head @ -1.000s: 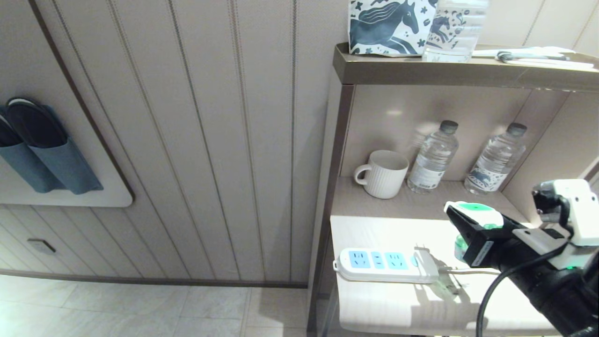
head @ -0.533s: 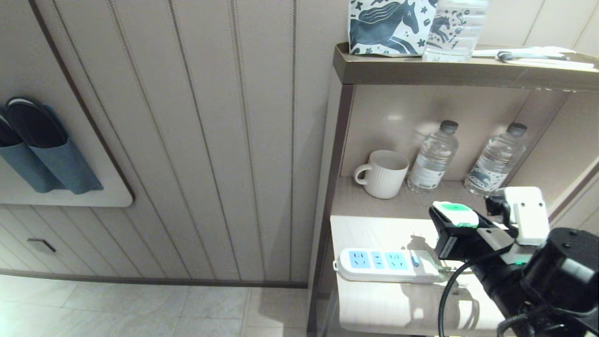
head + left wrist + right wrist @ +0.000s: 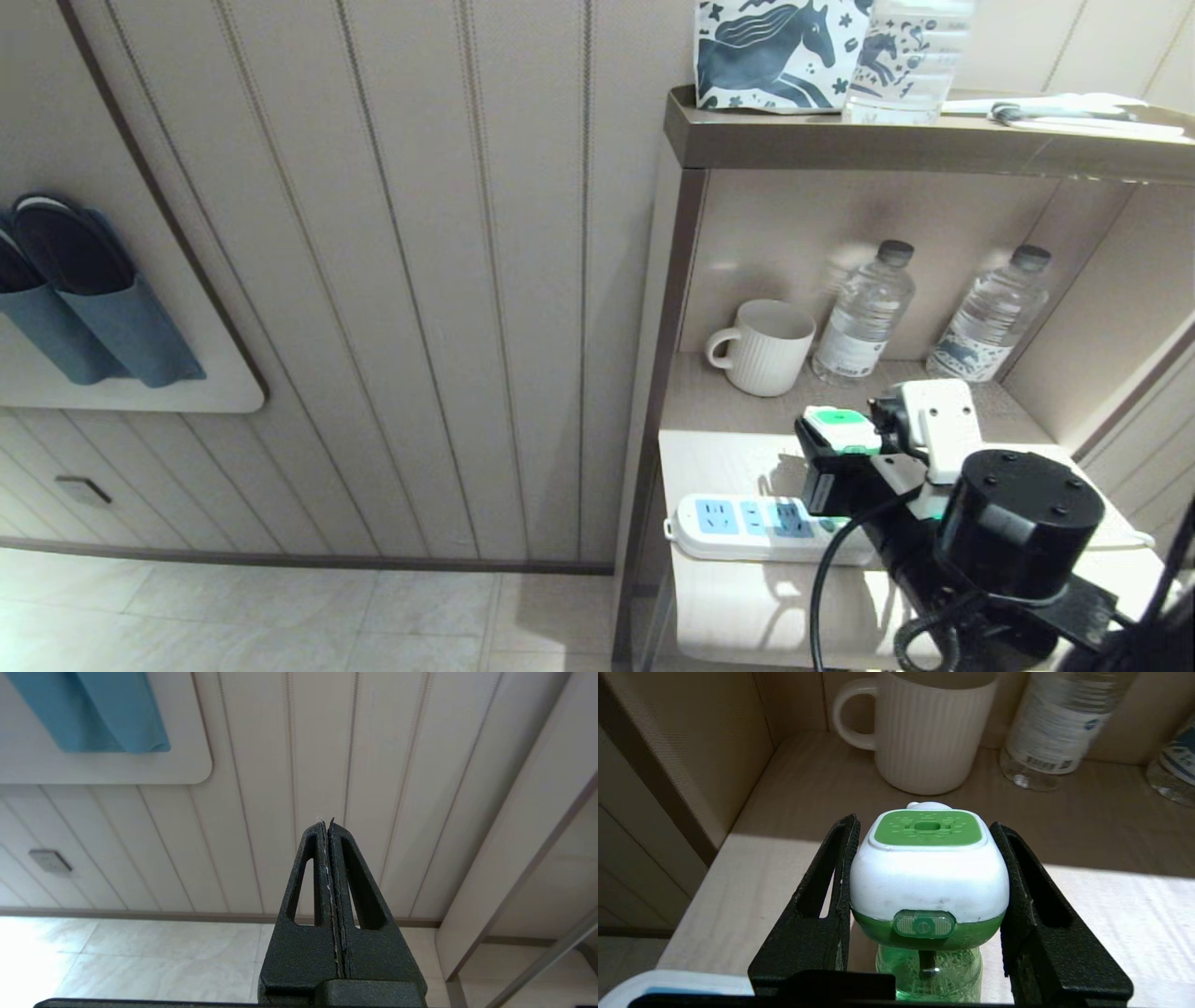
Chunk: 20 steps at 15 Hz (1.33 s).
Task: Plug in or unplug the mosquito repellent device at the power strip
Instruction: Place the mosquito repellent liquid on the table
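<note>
Head view showed the right gripper (image 3: pixel 836 446) in the lower right of the frame, clamped on the mosquito repellent device (image 3: pixel 840 427), whose green and white head sat just above the right end of the power strip (image 3: pixel 747 527). The power strip lay flat near the front left edge of the table (image 3: pixel 738 611), its light-blue socket faces turned up; whether the device touched it could not be told, since the gripper covered that end. Behind, in the middle right of the frame, a white ribbed mug (image 3: pixel 766 345) stood on the shelf (image 3: pixel 700 401) beside two clear water bottles (image 3: pixel 864 313). In the right wrist view the two black fingers (image 3: pixel 817 905) pressed against both sides of the device's white head (image 3: pixel 929 882), with the translucent green liquid bottle (image 3: pixel 929 970) hanging below it and the mug (image 3: pixel 931 732) beyond. In the left wrist view the left gripper (image 3: pixel 329 826) had its fingers pressed together on nothing, held off the table before the panelled wall (image 3: pixel 397 765) and above the tiled floor (image 3: pixel 140 961).
</note>
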Available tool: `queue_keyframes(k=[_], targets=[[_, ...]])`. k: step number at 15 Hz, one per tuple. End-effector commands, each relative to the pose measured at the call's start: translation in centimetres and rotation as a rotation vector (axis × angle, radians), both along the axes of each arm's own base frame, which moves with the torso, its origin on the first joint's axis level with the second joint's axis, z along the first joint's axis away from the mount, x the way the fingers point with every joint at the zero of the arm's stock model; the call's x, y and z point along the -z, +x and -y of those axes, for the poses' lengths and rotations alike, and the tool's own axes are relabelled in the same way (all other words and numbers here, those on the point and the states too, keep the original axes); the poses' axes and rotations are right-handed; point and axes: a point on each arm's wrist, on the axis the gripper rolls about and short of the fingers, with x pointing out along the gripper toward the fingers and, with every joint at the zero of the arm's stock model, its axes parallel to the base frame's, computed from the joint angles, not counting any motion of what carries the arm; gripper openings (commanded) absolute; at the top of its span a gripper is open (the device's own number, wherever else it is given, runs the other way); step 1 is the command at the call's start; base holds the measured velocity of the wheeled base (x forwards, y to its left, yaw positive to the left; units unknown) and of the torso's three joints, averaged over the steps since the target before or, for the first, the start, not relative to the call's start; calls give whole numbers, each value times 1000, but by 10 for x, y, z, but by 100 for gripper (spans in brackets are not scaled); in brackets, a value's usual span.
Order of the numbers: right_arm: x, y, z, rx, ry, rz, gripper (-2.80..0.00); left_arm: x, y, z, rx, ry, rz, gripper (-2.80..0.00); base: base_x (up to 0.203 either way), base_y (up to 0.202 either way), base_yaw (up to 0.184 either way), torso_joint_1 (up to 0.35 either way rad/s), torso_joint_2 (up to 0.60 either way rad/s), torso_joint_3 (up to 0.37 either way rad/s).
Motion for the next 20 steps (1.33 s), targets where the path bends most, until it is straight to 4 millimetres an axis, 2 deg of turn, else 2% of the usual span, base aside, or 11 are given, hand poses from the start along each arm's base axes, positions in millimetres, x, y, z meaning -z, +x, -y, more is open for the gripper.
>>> queue_keyframes(k=[1, 10, 13, 17, 20], targets=[[9, 5, -16, -19, -12, -12, -280, 0, 0, 0, 1, 0, -1, -280, 0, 0, 0, 0, 0, 0], [3, 9, -17, 4, 26, 38, -280, 0, 0, 0, 1, 0, -1, -280, 0, 0, 0, 0, 0, 0], [0, 15, -12, 29, 26, 48, -280, 0, 0, 0, 1, 0, -1, -280, 0, 0, 0, 0, 0, 0], [-2, 34, 3, 108, 23, 63, -280, 0, 0, 0, 1, 0, -1, -280, 0, 0, 0, 0, 0, 0], [-2, 38, 7, 125, 19, 66, -280, 0, 0, 0, 1, 0, -1, -280, 0, 0, 0, 0, 0, 0]])
